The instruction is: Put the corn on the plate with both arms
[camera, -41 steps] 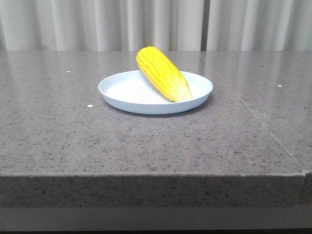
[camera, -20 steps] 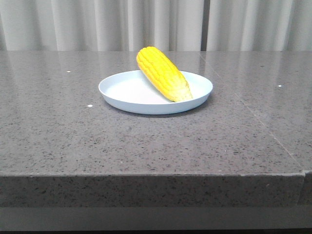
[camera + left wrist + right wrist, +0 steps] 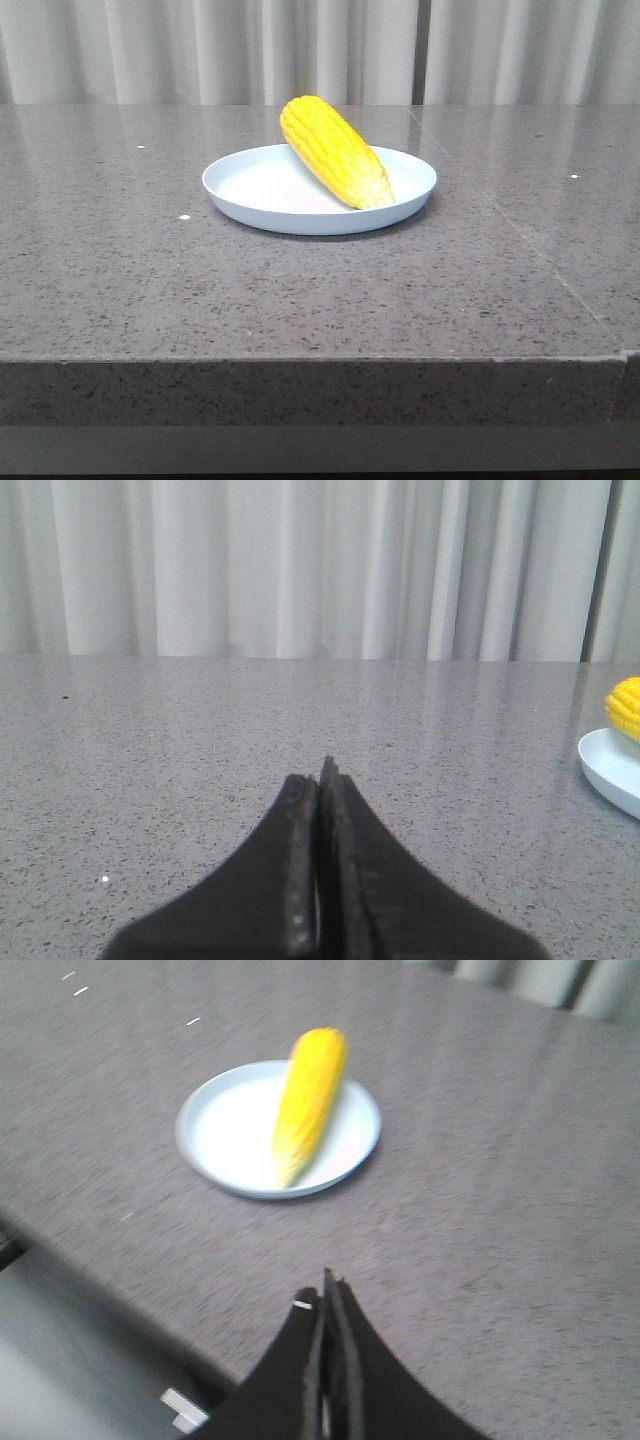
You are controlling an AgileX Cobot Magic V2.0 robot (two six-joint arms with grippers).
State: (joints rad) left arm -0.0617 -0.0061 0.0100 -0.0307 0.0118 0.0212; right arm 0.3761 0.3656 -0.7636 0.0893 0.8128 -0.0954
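Observation:
The yellow corn (image 3: 333, 150) lies on the pale blue plate (image 3: 260, 190) in the middle of the grey table, its thick end propped on the far rim and its paler tip down inside at the right. Neither gripper shows in the front view. In the left wrist view my left gripper (image 3: 321, 773) is shut and empty, high over bare table, with the plate's edge (image 3: 606, 768) and the corn's end (image 3: 626, 706) far off at one side. In the right wrist view my right gripper (image 3: 326, 1289) is shut and empty, above the table's near edge, well back from the corn (image 3: 308, 1100) and plate (image 3: 225, 1130).
The grey speckled stone table (image 3: 150, 270) has its front edge close to the camera. Pale curtains (image 3: 200, 50) hang behind the table. A seam line (image 3: 530, 245) runs across the tabletop at the right.

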